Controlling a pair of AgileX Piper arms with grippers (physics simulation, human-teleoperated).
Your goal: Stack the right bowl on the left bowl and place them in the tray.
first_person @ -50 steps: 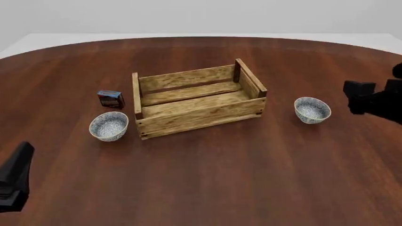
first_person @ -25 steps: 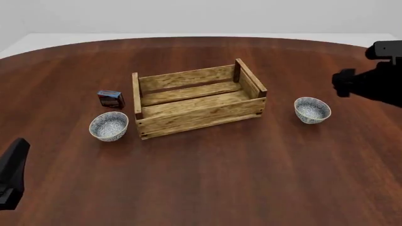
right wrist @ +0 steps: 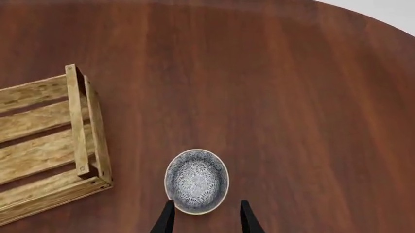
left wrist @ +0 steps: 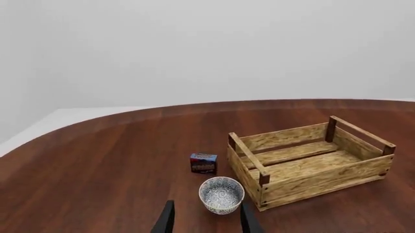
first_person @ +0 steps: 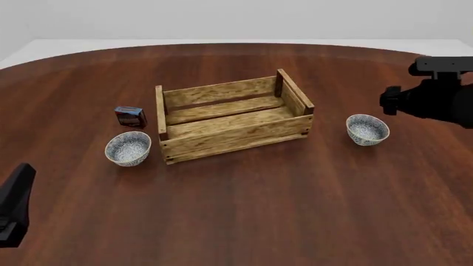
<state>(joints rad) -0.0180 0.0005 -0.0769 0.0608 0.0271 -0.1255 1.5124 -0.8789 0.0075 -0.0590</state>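
Observation:
The left bowl [first_person: 128,148], white with a blue pattern, stands just left of the tray's [first_person: 236,136] front corner. A matching right bowl [first_person: 367,129] stands alone to the tray's right. The right arm [first_person: 432,97] hovers above and just right of that bowl. In the right wrist view, my right gripper [right wrist: 206,223] is open, and the right bowl [right wrist: 196,180] lies just ahead of its fingers. The left arm [first_person: 13,205] sits low at the near left edge. My left gripper [left wrist: 207,224] is open and empty, facing the left bowl [left wrist: 221,194] from a distance.
A small dark box [first_person: 130,116] with a red-and-blue label stands just behind the left bowl, close to the tray's left end. The tray [left wrist: 304,165] is a slatted wooden crate with nothing in it. The round table's far edge curves behind it.
The right arm has come down and swung left, coming over the right bowl. The left arm sank slightly early on and now holds still. Bowls, tray and box have not moved.

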